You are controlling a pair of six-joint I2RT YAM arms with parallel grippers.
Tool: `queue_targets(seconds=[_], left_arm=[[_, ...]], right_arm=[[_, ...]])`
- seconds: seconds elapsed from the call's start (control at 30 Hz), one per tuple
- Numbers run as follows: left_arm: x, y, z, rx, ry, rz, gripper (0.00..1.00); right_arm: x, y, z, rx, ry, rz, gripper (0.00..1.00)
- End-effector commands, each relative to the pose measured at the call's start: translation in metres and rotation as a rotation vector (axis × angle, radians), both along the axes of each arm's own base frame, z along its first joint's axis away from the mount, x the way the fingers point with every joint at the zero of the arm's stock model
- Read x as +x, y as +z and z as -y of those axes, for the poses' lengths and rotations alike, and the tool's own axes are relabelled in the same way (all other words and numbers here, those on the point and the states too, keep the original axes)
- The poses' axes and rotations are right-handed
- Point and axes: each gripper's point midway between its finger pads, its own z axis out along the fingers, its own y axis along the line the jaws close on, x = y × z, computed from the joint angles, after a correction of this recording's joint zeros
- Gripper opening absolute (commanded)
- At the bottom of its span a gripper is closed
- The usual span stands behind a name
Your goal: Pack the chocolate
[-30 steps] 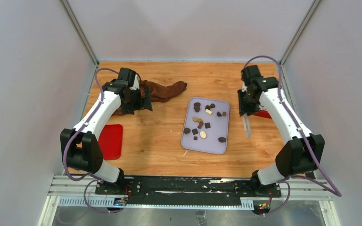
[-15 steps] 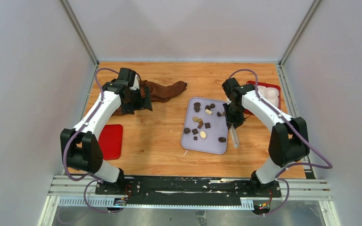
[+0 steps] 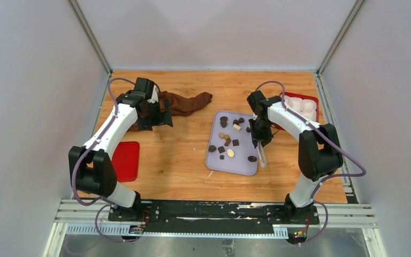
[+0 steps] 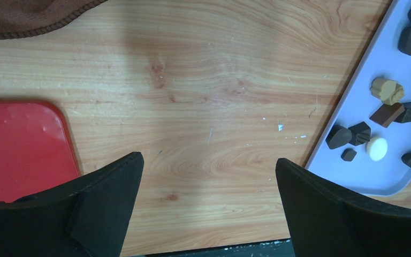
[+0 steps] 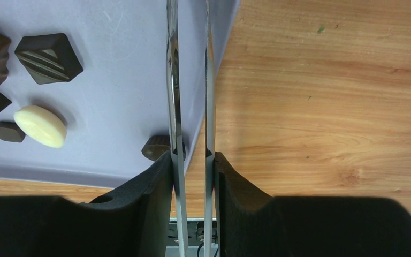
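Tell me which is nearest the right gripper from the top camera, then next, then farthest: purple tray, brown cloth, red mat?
From the right gripper, holding tongs:
1. Purple tray, right beside it.
2. Brown cloth, back left.
3. Red mat, far left.

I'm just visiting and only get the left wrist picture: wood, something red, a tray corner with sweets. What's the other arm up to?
Observer: The right arm has its jaws closed on thin metal tongs.
Operator: Tongs! Where are they?
Observer: They hang over the right edge of the lavender tray, beside a dark oval chocolate.
Operator: And where would the sweets go?
Observer: I can't say for sure, but a red box with pale round shapes inside sits at the far right, behind that arm.
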Motion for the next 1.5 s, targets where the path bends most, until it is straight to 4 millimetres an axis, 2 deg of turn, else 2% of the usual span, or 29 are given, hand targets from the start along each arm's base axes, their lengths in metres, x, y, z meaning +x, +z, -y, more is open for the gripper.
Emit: queue_targets(seconds=[0.0,0.6,0.73,1.03,1.27,1.47], left_arm=[[-0.003,0.004,-0.003,0.004,0.001,0.015,1.0],[-0.003,0.005,-0.003,0.003,0.004,0.018,1.0],[-0.004,0.005,-0.003,0.001,0.009,0.016,1.0],[-0.006,0.006,-0.004,0.003,0.017,0.021,1.0],[-0.009,0.006,-0.005,0.0,0.024,0.022,1.0],[-0.013,0.006,-0.006,-0.002,0.032,0.022,1.0]], right_arm=[[0.007,0.005,-0.012,0.016,0.01,0.024,0.34],[0.019,0.018,-0.002,-0.067,0.028,0.065,0.43],[0.021,0.016,0.001,-0.086,0.025,0.068,0.46],[0.028,0.006,0.001,-0.11,0.035,0.05,0.46],[0.033,0.003,-0.002,-0.109,0.035,0.05,0.39],[0.03,0.008,0.001,-0.11,0.035,0.059,0.17]])
